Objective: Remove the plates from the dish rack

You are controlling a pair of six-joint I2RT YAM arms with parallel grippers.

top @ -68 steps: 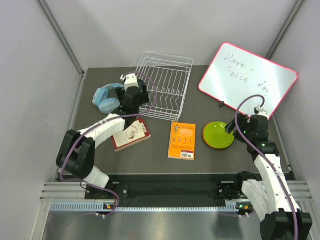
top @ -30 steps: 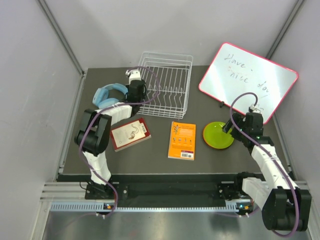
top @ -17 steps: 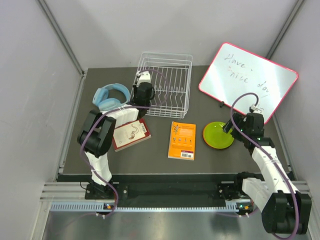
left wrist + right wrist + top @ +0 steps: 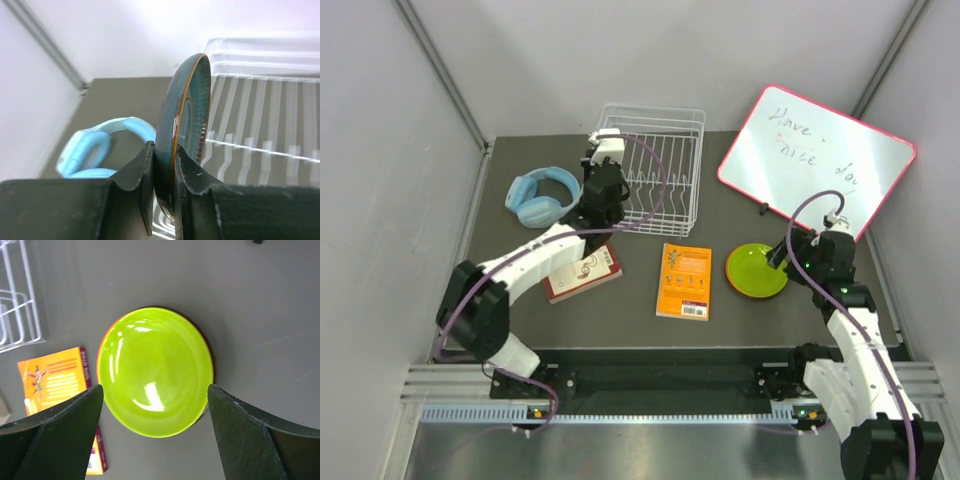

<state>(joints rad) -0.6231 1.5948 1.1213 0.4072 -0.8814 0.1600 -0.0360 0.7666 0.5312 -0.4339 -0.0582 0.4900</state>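
Since a moment ago, the left arm (image 4: 540, 250) has swung its elbow low and out, and its wrist now sits over the near left corner of the dish rack (image 4: 665, 170). The left jaws are clenched on the rim of the dark teal plate (image 4: 187, 110). The plate stands on its edge, with the rack wires behind it and blue headphones (image 4: 95, 150) off to the side. Its bottom edge is hidden, so I cannot tell if it is all the way out of its slot.

The right jaws are spread wide above the lime green plate (image 4: 155, 372), which lies flat on the counter (image 4: 250, 300). They touch nothing.

I think the teal plate is hard, shiny and slippery, and it could break if dropped. A deep, firm pinch on the rim looks best, because it could tip or swing.
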